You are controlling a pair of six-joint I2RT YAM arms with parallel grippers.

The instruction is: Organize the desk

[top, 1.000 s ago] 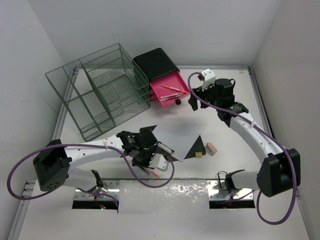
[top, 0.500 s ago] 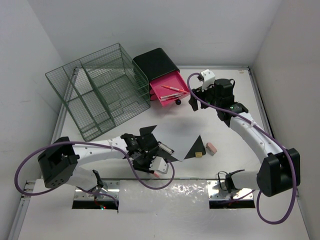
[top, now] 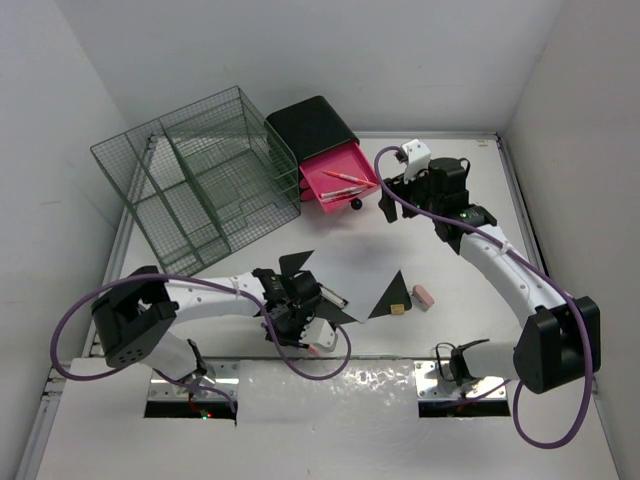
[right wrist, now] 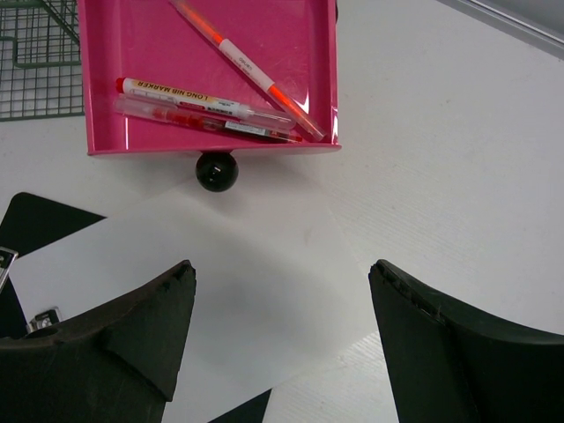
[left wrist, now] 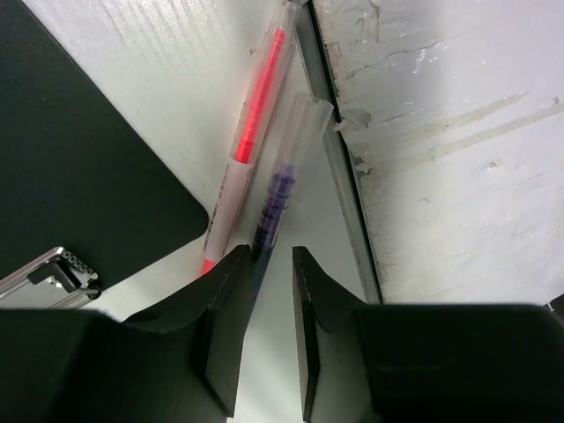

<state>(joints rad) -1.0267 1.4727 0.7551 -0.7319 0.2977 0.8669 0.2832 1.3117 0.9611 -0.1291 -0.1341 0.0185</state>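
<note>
On the white desk (top: pixel 400 340), a purple pen (left wrist: pixel 280 181) and a red pen (left wrist: pixel 256 115) lie side by side along the near edge rail (left wrist: pixel 339 176). My left gripper (left wrist: pixel 271 256) (top: pixel 312 335) is low over them. Its jaws stand narrowly apart at the purple pen's lower end. The pen rests against the left finger, and a strip of desk shows beside the right finger. My right gripper (right wrist: pixel 282 273) (top: pixel 385 205) hangs wide open and empty over a white paper sheet (right wrist: pixel 220 291), just short of the open pink drawer (right wrist: pixel 150 44).
The pink drawer holds several pens and has a black knob (right wrist: pixel 216 170); its black box (top: pixel 312 125) stands at the back beside a green wire rack (top: pixel 195 180). A black clipboard (left wrist: pixel 79 159) lies behind the pens. A pink eraser (top: pixel 423 296) and a small brown cube (top: pixel 398 308) lie centre-right.
My left arm has swung so its gripper crept slightly right toward the near edge rail. The right arm has not moved.
</note>
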